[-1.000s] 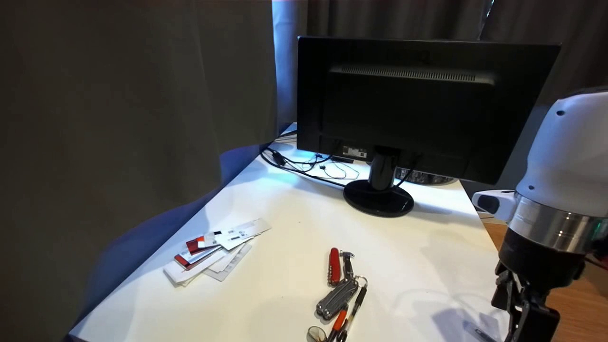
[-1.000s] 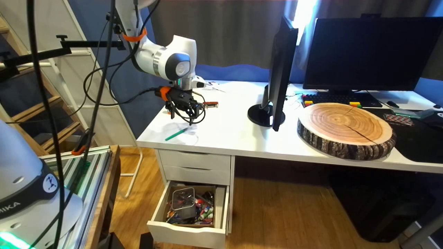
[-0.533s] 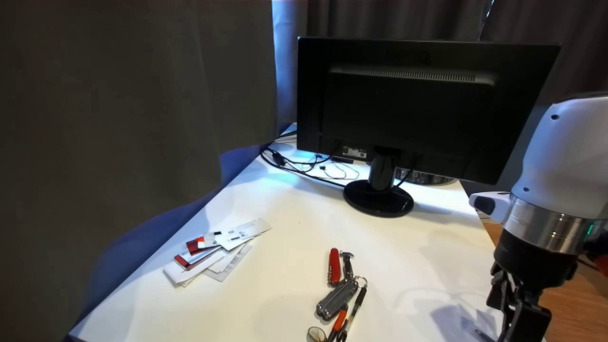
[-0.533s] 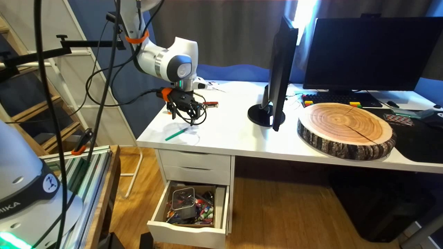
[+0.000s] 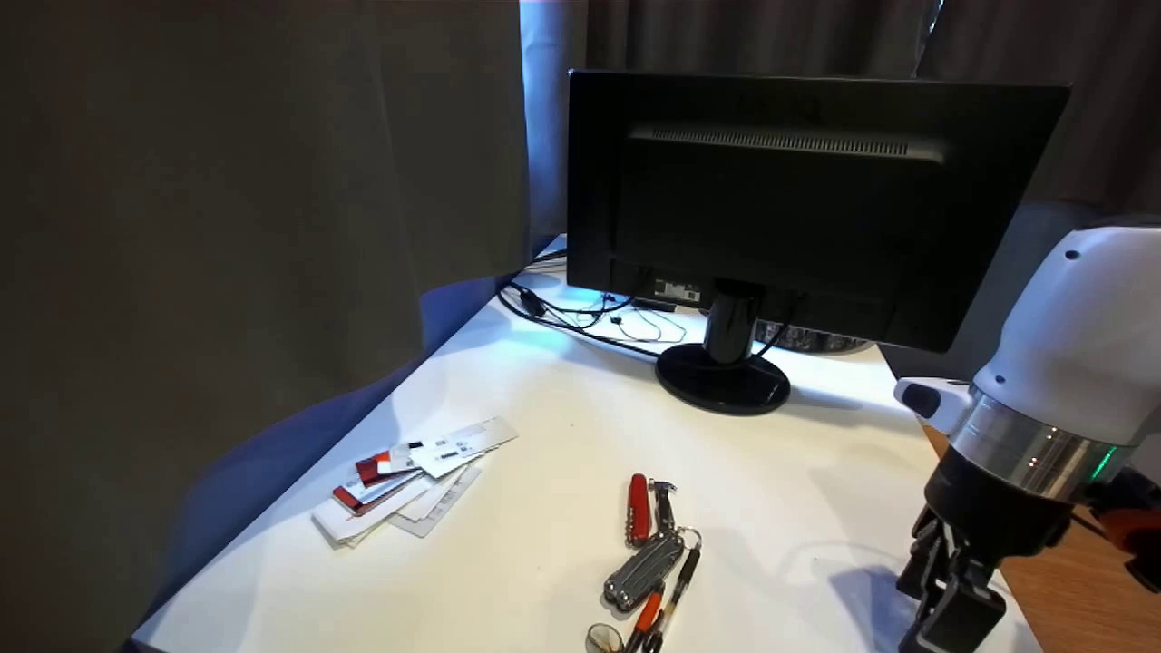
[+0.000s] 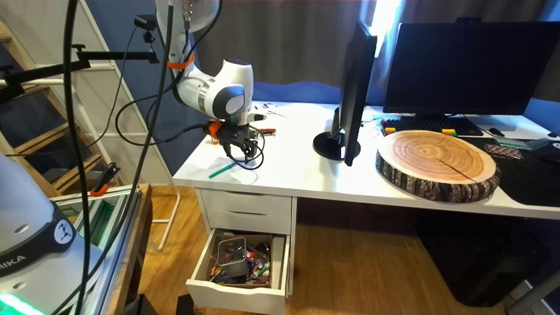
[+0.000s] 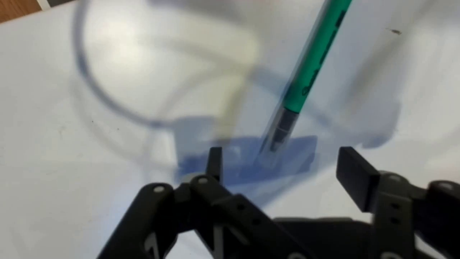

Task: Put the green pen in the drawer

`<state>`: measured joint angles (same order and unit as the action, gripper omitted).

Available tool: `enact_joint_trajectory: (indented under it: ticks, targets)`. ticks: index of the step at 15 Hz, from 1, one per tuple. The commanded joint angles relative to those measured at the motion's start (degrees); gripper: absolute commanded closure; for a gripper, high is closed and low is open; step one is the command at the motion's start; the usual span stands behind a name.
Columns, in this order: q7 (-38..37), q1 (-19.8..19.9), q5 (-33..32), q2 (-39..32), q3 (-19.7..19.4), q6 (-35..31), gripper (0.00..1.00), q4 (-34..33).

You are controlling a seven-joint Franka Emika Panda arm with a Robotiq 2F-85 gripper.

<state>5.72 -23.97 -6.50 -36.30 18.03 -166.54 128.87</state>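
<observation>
Jaws moved lower, spread wide; wrist view: grn pen [image 7: 306,77], tip btwn 'em.

Wrist view looks down close past tool [image 7: 282,171], an exterior view faces monitor [image 5: 798,213] from behind across worktop [image 5: 771,472], an exterior view faces drawer [image 6: 236,298] from farther off, monitor in both exterior views.

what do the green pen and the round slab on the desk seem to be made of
Green pen: likely smooth plastic, given its even colour and clear-looking cap. Round slab: wood, smooth-looking on top, with growth rings, a crack and rough dark bark.
</observation>
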Motion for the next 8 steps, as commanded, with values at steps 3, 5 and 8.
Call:
enact_joint_trajectory:
  ticks: [3, 5, 8]
  targets:
    - [-0.4, -0.4, -1.1, -0.8, -1.2, -2.7, 0.64, 1.0]
    - [0.4, 0.1, -1.4, -0.5, -1.0, -3.3, 0.77, 1.4]
    - [4.1, 3.0, -1.4, -0.1, 1.8, -4.5, 0.98, 2.7]
